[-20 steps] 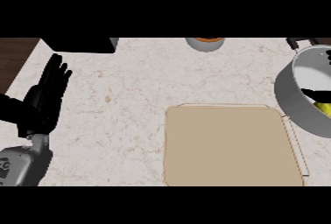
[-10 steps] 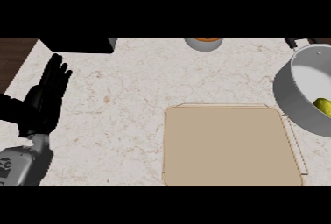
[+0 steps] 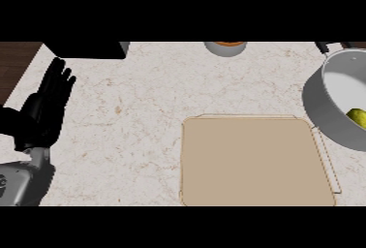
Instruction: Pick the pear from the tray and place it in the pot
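The yellow-green pear [image 3: 358, 116] lies inside the grey pot [image 3: 323, 104] at the right edge, only partly in view. The tan tray [image 3: 253, 162] sits bare on the counter just left of the pot. My left hand [image 3: 44, 109] rests at the far left, fingers straight and pointing up, holding nothing. My right hand does not show in the head view.
A small bowl with orange contents [image 3: 226, 47] stands at the counter's back edge. A black object [image 3: 84, 48] sits at the back left. The pot's dark handle [image 3: 327, 47] sticks out at the upper right. Pale marbled counter [image 3: 136, 121] lies between my left hand and the tray.
My right hand, dark over the pot a second ago, has left the view. The pear now lies alone in the pot. The left hand has moved slightly left.
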